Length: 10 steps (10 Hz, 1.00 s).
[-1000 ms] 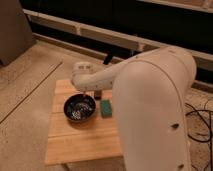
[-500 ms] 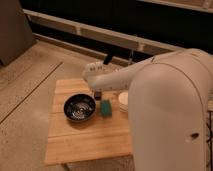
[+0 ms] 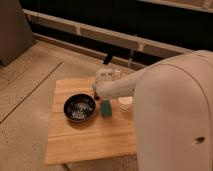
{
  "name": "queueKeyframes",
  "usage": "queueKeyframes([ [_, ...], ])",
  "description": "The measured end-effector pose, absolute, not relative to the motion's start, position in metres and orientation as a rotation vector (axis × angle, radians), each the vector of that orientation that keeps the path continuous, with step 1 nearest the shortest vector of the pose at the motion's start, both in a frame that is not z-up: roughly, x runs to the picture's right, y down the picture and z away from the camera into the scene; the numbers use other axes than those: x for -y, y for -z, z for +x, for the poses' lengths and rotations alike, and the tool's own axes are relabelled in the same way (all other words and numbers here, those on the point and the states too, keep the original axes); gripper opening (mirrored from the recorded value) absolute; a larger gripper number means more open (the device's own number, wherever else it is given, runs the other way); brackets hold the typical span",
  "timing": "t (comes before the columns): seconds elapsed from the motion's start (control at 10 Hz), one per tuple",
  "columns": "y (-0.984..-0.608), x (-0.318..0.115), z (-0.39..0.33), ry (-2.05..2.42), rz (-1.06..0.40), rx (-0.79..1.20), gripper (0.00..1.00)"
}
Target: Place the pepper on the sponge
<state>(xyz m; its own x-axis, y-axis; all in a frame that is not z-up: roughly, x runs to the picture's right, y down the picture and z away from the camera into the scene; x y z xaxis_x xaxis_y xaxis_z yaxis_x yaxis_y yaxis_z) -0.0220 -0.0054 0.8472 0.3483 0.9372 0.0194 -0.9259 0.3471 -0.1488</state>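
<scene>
Single camera view, read from left to right. A speckled floor [image 3: 30, 75] borders a low wooden table [image 3: 75, 145] of pale planks. On the table's left half stands a round black bowl [image 3: 80, 108], upright, its inside glossy and dark. Just above the bowl's right rim hangs the gripper [image 3: 97, 93], which ends the robot's white arm [image 3: 125, 86]; its fingers are pressed together above a small dark-reddish shape, taken here to be the pepper [image 3: 95, 96], which rests on the table surface. The pepper lies in the narrow gap between the bowl and the far end of the sponge [image 3: 106, 107], close to both; whether it touches either cannot be told. The sponge, a flat teal-green block, lies on the wood just beside the bowl's right edge, its long side running away from the camera. A white cup [image 3: 125, 103] stands upright just to the right of the sponge, partly under the arm. The arm's bulky white housing [image 3: 175, 115] fills the right side and hides the table's right edge.
</scene>
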Motion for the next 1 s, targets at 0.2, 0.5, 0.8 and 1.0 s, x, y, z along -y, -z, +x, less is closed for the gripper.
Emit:
queueKeyframes([
  [0.2, -0.833, 0.0, -0.012, -1.214, -0.114, 0.082, 0.0],
  [0.5, -0.831, -0.023, -0.012, -1.209, -0.142, 0.046, 0.0],
  [0.8, -0.855, -0.047, -0.017, -1.18, -0.195, -0.005, 0.0],
  [1.0, -0.87, -0.055, -0.013, -1.159, -0.22, -0.049, 0.0],
])
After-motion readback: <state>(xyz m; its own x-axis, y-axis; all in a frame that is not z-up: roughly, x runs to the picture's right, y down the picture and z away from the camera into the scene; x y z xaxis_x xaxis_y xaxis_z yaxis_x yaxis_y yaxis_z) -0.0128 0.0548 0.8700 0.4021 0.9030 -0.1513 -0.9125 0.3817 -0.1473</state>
